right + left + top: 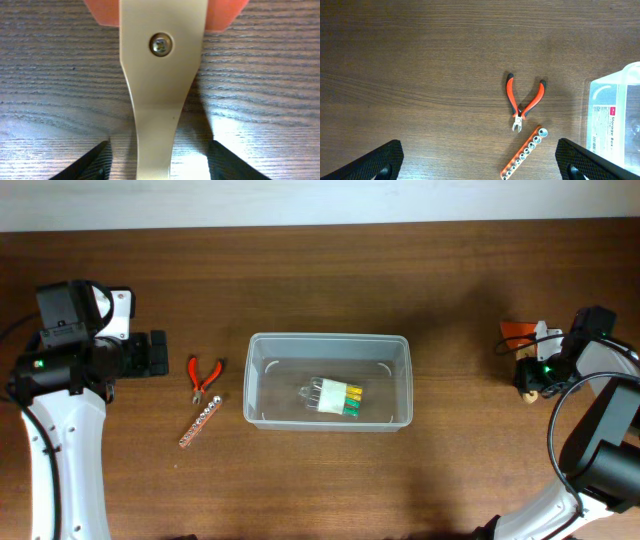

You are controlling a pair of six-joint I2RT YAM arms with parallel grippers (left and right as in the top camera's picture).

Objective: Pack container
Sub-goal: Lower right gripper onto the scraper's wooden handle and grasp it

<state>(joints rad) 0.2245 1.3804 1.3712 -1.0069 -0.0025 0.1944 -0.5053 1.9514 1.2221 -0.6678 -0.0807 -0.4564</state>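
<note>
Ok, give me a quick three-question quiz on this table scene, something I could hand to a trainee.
1. True or false: the red pliers lie inside the container.
2. Fill in: the socket rail lies on the ___ arm's side of the container.
3. The right gripper straddles: A) the red pliers, B) the tan handle of the orange-headed tool, C) the socket rail.

Key: 1 false, they lie on the table beside it; 2 left; 3 B.
</note>
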